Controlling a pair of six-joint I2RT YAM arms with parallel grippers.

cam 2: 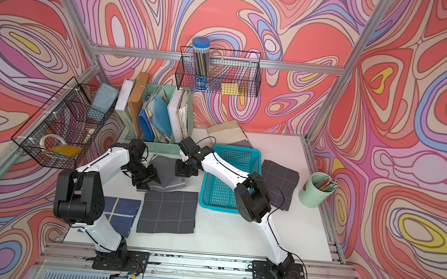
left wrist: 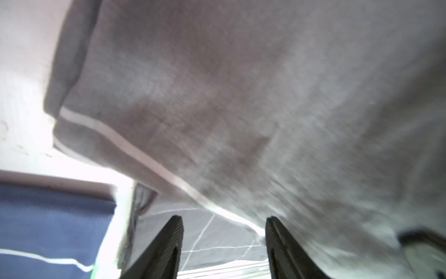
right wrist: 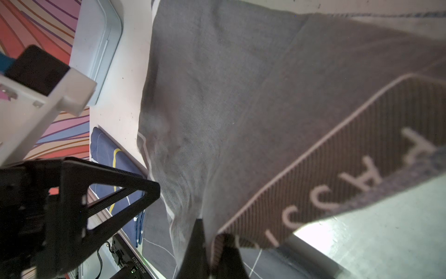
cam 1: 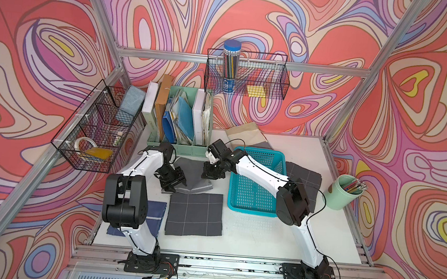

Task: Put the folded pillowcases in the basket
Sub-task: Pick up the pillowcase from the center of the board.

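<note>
pinching pillowcase (right wrist: 217,96), right end effector (right wrist: 213,244) sits beside basket (cam 1: 251,189) lying front-to-back.

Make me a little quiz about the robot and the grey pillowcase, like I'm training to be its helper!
1. True or false: the pillowcase already lies in the basket.
2. Pick one. The right gripper is pinching: A) the pillowcase, B) the basket's rim, C) nothing.
3. Fill in the gap: on the left gripper, the jaws are ____.

Key: 1 false; 2 A; 3 open.
</note>
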